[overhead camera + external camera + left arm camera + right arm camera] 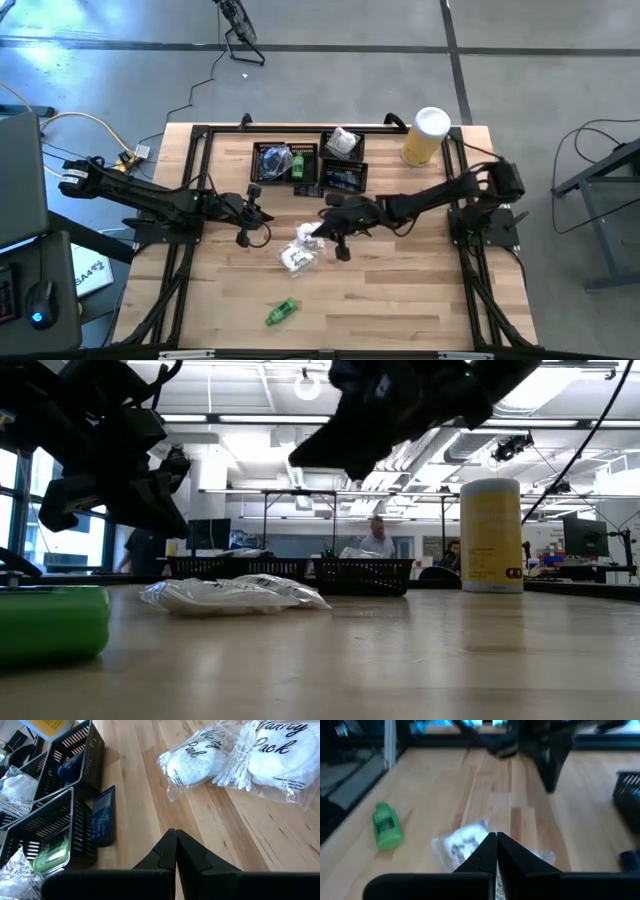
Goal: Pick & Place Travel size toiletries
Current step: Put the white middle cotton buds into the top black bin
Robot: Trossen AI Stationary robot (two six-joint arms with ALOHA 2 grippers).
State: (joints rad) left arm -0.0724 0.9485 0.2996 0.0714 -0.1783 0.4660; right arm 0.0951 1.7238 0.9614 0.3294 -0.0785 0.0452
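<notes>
toiletries [298, 256] lie on the wooden table [400, 300], both grippers pinched together empty; office behind, seemingly.

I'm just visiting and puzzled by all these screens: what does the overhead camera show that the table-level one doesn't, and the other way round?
Only the overhead view shows the whole pale wooden table, both dark arms end to end, and the black mesh trays' contents. Only the table-level view shows the room behind, with a seated person. Both share the tall yellow cylinder with white lid, the clear crinkly packets of white cotton pads and the small green bottle.
</notes>
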